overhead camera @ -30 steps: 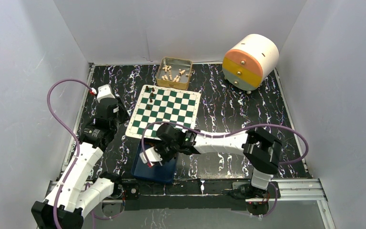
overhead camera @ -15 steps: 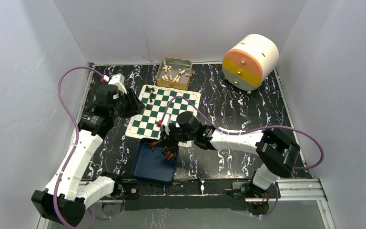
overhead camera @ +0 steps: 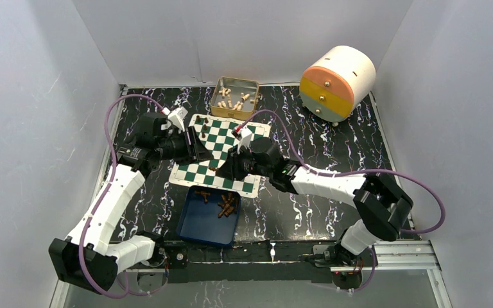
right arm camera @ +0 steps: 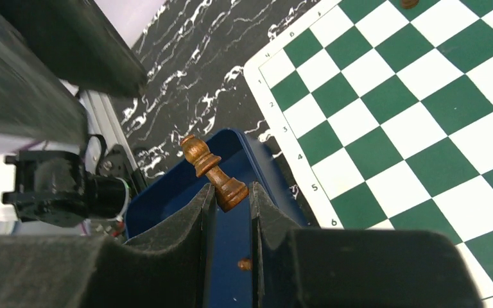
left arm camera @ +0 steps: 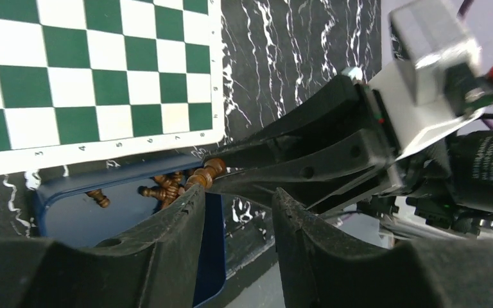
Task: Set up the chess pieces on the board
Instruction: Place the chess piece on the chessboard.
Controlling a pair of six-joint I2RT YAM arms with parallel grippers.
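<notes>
Right wrist view shows one dark-brown chess piece (right arm camera: 213, 172) pinched at its fat bottom between the two fingers (right arm camera: 200, 204) of the right gripper (right arm camera: 230, 194), which is squeezed tight on it. The piece leans. Its round head points up and to the left in this view and its bottom points down and to the right, so its long side runs on a slant. It hangs in the air, with the rim of the blue tray (right arm camera: 167, 205) behind it and the board (right arm camera: 423, 96) just beside it. More chess pieces (overhead camera: 224, 205) lie in a small heap inside the tray, and a few dark pieces (overhead camera: 203, 130) stand at the far left corner of the board. The left gripper (left arm camera: 237, 205) is spread apart with nothing between its fingers, and it hangs over the left side of the board. Past the board, a gold tin (overhead camera: 233, 116) holds cream pieces (overhead camera: 232, 99). From the top view, the held piece sticks out to the left of the right gripper's fingertips, and the pieces in the tray are too small to tell apart.
</notes>
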